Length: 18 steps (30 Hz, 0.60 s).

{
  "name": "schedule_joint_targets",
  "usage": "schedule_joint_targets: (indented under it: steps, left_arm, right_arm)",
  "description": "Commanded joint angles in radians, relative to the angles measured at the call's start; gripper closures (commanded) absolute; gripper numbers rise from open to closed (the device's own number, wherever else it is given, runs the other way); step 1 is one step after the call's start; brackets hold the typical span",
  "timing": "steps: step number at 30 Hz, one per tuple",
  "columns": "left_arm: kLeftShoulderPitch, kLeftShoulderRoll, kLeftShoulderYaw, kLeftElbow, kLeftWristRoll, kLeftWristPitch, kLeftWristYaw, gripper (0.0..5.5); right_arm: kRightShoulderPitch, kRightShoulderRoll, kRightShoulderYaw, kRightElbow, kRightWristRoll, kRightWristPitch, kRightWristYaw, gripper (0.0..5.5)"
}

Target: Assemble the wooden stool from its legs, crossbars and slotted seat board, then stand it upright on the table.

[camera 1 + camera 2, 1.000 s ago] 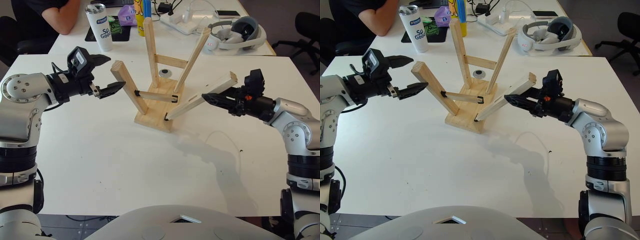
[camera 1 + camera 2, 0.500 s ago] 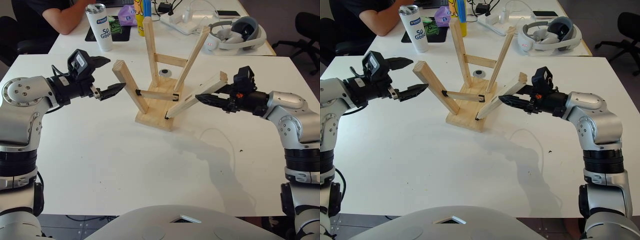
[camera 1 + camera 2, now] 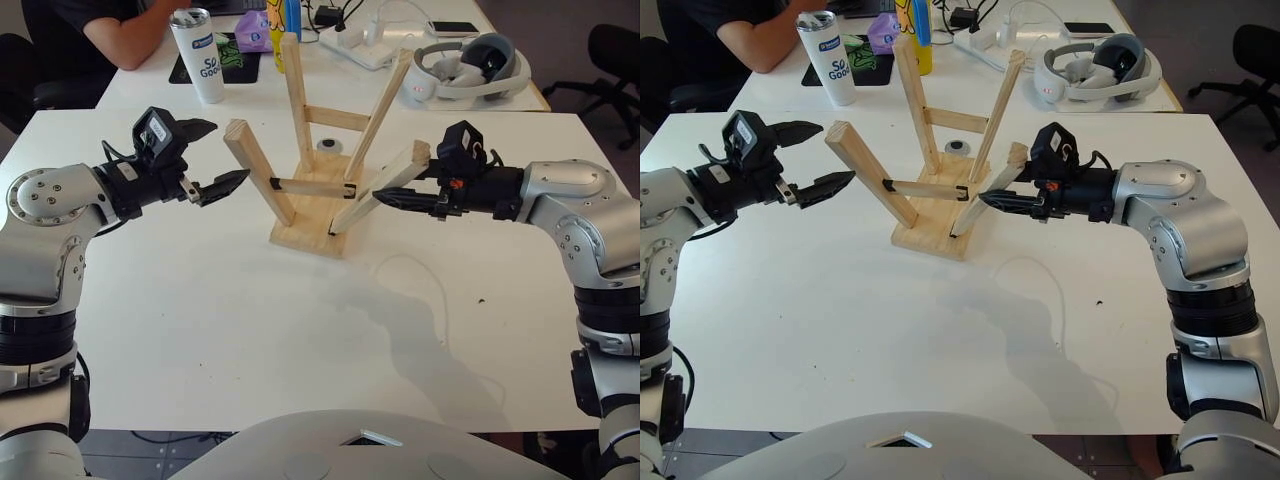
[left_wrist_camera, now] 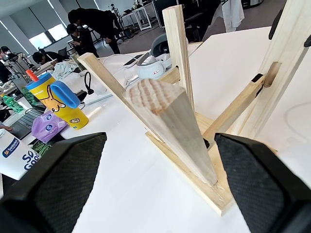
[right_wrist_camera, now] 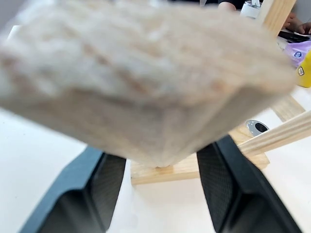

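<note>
Wooden stool (image 3: 318, 205) rests upside down at the centre of the white desk (image 3: 250, 330), with its seat board (image 3: 303, 238) flat on the surface and four legs (image 3: 297, 100) splayed upward. Two crossbars (image 3: 338, 118) are fitted: one joins the pair of legs at 12 o'clock, and a second runs out from the 9 o'clock leg (image 3: 258, 172). The left gripper (image 3: 230, 149) hangs at 9 o'clock, spread wide, a finger either side of that leg's top end without touching it. The right gripper (image 3: 380, 195), coming in from 3 o'clock, is clasped narrowly on the 3 o'clock leg (image 3: 400, 172). One small round disc (image 3: 328, 146) lies just behind the seat board at 12 o'clock. On a second desk beyond stand one white tumbler (image 3: 198, 55) at 11 o'clock, one yellow bottle (image 4: 51, 104) at 12 and one headset (image 3: 470, 62) at 1 o'clock.
</note>
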Motion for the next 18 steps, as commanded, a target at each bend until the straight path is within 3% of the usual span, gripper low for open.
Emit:
schedule_joint_targets:
  steps: [1, 18]
  left_arm:
    - [0.02, -0.005, 0.011, -0.017, -0.004, 0.009, 0.014, 1.36]
    - [0.071, -0.049, 0.016, -0.026, 0.005, -0.006, 0.068, 1.36]
  right_arm:
    - [0.024, -0.011, 0.068, 0.061, -0.05, 0.074, -0.017, 3.39]
    - [-0.237, 0.017, 0.156, 0.15, -0.058, 0.145, 0.077, 3.42]
